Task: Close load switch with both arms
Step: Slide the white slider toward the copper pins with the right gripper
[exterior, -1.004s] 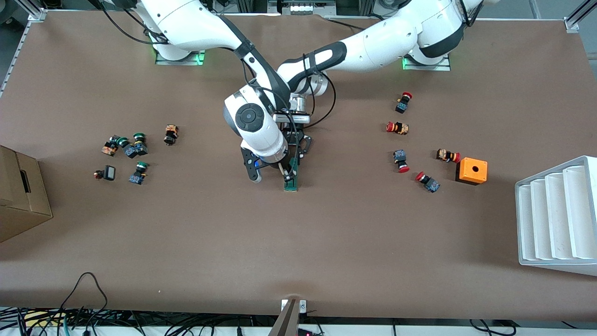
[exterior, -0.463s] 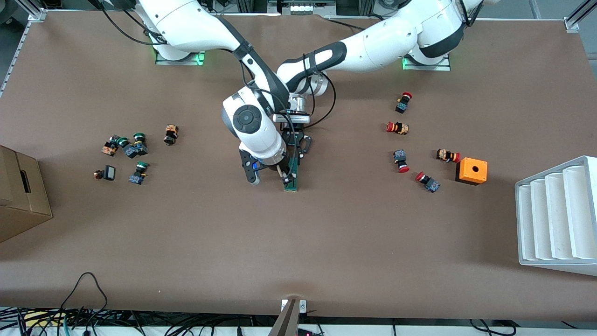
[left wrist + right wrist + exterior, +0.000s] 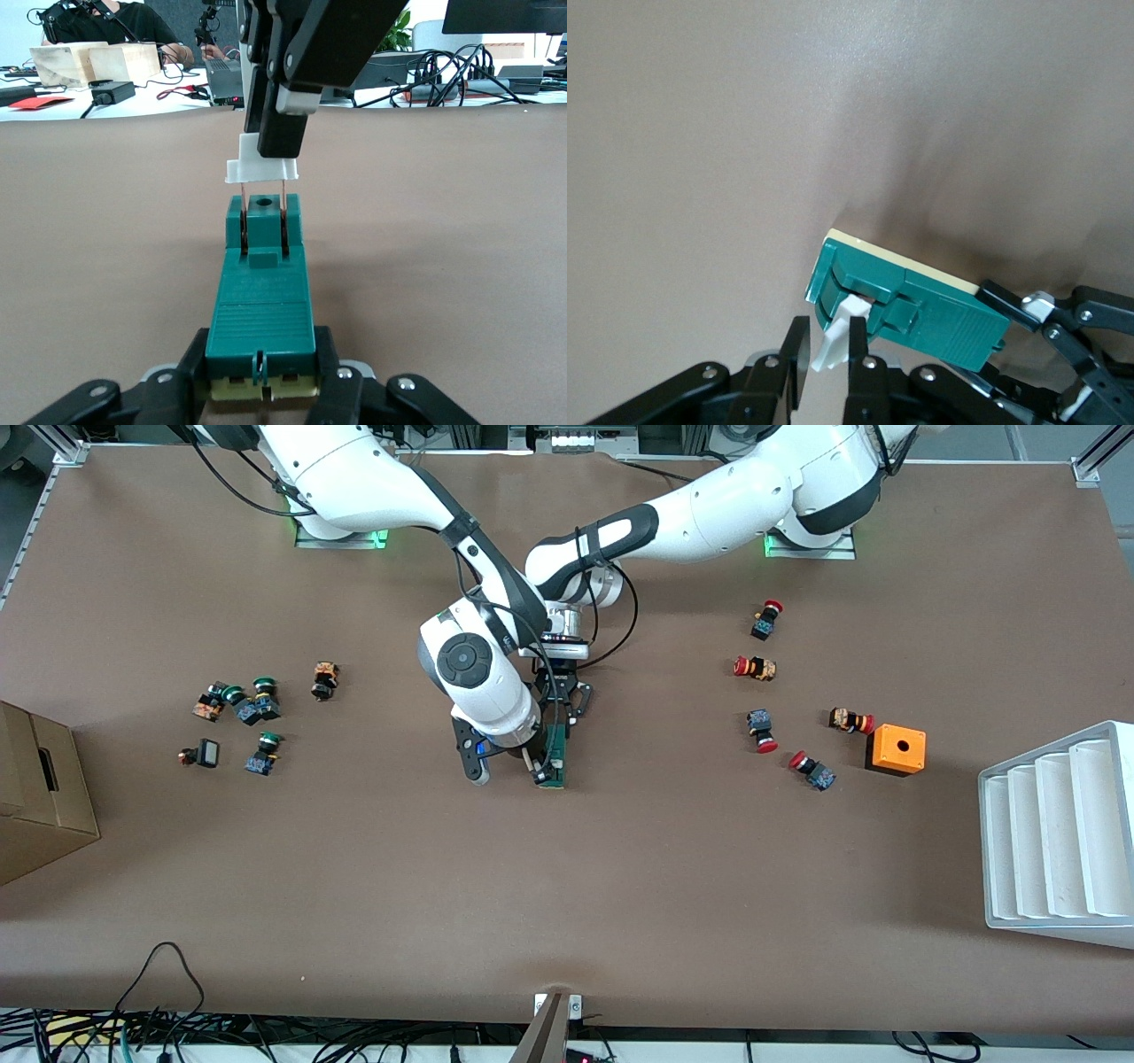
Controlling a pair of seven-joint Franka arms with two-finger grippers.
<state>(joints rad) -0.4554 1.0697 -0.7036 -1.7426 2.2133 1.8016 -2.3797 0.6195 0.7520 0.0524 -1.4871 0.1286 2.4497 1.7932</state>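
The green load switch (image 3: 559,777) lies at mid-table. My left gripper (image 3: 559,729) is shut on its end farther from the front camera, and in the left wrist view its fingers clamp the ribbed green body (image 3: 261,301). My right gripper (image 3: 538,767) is at the switch's nearer end. It is shut on the white sliding piece (image 3: 837,338), which sits tilted between its fingers. In the left wrist view the white piece (image 3: 261,170) stands raised above the green body on two copper prongs. The right wrist view shows the switch (image 3: 943,323) and one left finger (image 3: 1007,297).
Several red-capped push buttons (image 3: 756,667) and an orange box with a hole (image 3: 897,749) lie toward the left arm's end. A white ribbed rack (image 3: 1059,833) stands past them. Green-capped buttons (image 3: 252,707) and a cardboard box (image 3: 35,802) are toward the right arm's end.
My right arm's wrist has shifted slightly toward the front camera. The switch and my left gripper have stayed in place.
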